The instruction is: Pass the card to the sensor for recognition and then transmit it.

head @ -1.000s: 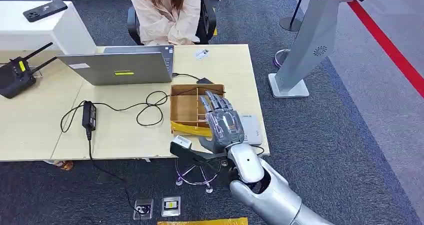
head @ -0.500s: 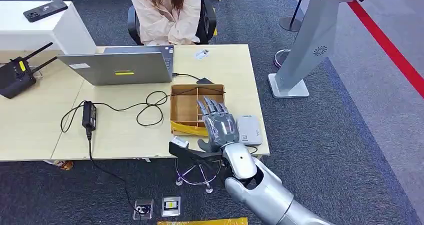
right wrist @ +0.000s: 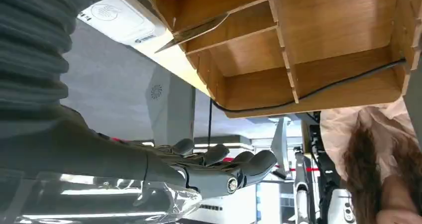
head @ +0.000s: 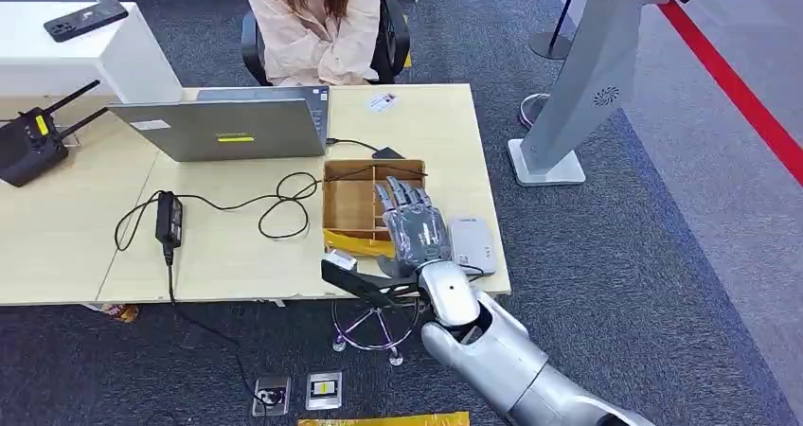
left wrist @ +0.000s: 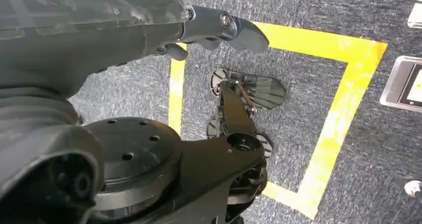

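A wooden divided box (head: 350, 199) stands near the table's front right corner, with a grey-white sensor (head: 471, 244) lying flat just right of it. My right hand (head: 414, 225) hovers over the box's right compartments, fingers stretched out and apart, holding nothing. In the right wrist view a thin card (right wrist: 191, 32) leans on edge inside a compartment of the box (right wrist: 308, 50) next to the sensor (right wrist: 122, 20), and the hand's fingers (right wrist: 219, 169) stay apart from it. My left hand (left wrist: 219, 27) hangs over the floor with nothing in it.
A person (head: 317, 24) sits at the table's far side behind a laptop (head: 232, 128). A black cable (head: 284, 204) and power adapter (head: 169, 216) lie left of the box. A small white tag (head: 382, 101) lies at the far edge. A grey kiosk stand (head: 578, 85) rises to the right.
My right hand has shifted slightly left and back over the box, and the forearm has swung with it. Its fingers remain spread. Nothing on the table has moved.
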Available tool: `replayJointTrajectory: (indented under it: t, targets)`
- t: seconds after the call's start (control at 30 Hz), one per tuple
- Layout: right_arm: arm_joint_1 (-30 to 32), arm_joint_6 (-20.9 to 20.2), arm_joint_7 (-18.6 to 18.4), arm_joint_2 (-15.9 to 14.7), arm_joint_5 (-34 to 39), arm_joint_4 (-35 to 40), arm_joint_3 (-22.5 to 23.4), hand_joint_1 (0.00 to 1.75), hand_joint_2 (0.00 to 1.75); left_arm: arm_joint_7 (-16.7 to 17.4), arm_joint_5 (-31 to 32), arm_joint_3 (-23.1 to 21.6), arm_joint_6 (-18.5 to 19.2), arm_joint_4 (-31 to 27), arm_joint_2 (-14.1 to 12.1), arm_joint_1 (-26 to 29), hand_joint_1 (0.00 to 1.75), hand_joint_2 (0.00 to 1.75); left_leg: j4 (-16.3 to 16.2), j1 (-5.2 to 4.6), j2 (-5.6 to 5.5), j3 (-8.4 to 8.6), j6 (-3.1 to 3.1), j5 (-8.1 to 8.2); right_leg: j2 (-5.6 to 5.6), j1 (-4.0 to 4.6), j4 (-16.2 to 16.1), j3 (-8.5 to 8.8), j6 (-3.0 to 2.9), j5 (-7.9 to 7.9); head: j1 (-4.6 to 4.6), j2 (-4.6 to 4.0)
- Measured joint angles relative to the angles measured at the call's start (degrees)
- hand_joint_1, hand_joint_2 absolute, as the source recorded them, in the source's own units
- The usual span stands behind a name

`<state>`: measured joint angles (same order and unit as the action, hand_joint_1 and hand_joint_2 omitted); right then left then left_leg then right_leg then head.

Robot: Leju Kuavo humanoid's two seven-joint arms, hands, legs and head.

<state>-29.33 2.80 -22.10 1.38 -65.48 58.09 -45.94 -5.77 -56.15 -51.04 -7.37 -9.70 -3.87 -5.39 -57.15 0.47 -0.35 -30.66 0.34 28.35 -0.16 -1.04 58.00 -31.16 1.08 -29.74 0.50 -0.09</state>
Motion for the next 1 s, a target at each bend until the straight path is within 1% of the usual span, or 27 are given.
replayJointTrajectory:
  t: [0.6,1.0]
  targets:
    - [-1.1,0.3,0.3,0.4,-1.4,-5.4,2.3,0.0,1.75,0.7,0.2,-1.0,-0.4,0.0,0.0,0.0,0.0,0.0,0.0,0.0,0.0,0.0,0.0,0.0,0.02,0.0,0.0,-0.01,0.0,0.0,-0.02,0.0]
    - [-1.4,0.7,1.2,1.0,-2.4,-7.2,3.4,0.0,1.75,0.7,-0.3,-1.0,-0.5,0.0,0.0,0.0,0.0,0.0,0.0,0.0,0.0,0.0,0.0,0.0,0.01,0.0,0.0,-0.01,0.0,0.0,0.0,0.0]
